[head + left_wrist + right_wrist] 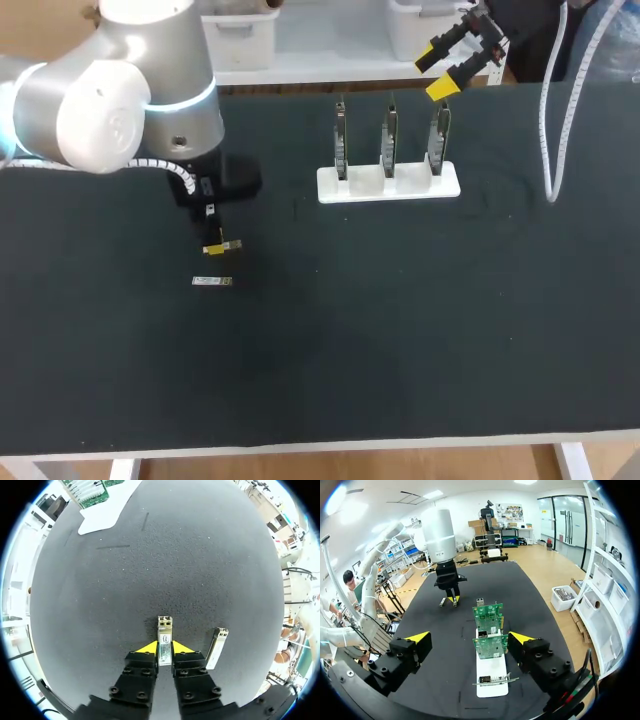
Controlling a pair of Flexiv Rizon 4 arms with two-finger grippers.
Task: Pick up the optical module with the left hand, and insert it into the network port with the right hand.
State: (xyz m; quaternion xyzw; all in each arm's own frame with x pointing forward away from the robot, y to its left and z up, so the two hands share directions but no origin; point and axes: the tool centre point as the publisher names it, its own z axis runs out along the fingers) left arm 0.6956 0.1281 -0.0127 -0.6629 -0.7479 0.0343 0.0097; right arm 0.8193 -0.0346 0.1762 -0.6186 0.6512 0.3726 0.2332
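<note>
A small silver optical module (pixel 164 640) lies on the black table (pixel 400 320), and my left gripper (pixel 164 648) is shut on it, one yellow tip pressed to each side. In the head view that gripper (pixel 222 245) points down at the table's left part. A second optical module (pixel 216 647) lies just beside the gripper, also visible as a second module (pixel 212 282) in the head view. My right gripper (pixel 460 65) hangs open at the back right, above a white stand (pixel 388 182) holding three upright circuit boards (pixel 489 630). Its yellow fingers (pixel 417 637) stand wide apart with nothing held.
A white corrugated cable (pixel 548 120) hangs down to the table at the right. The white stand (pixel 491 675) sits at the back middle. My left arm (pixel 440 535) stands over the table's far end as seen from the right wrist.
</note>
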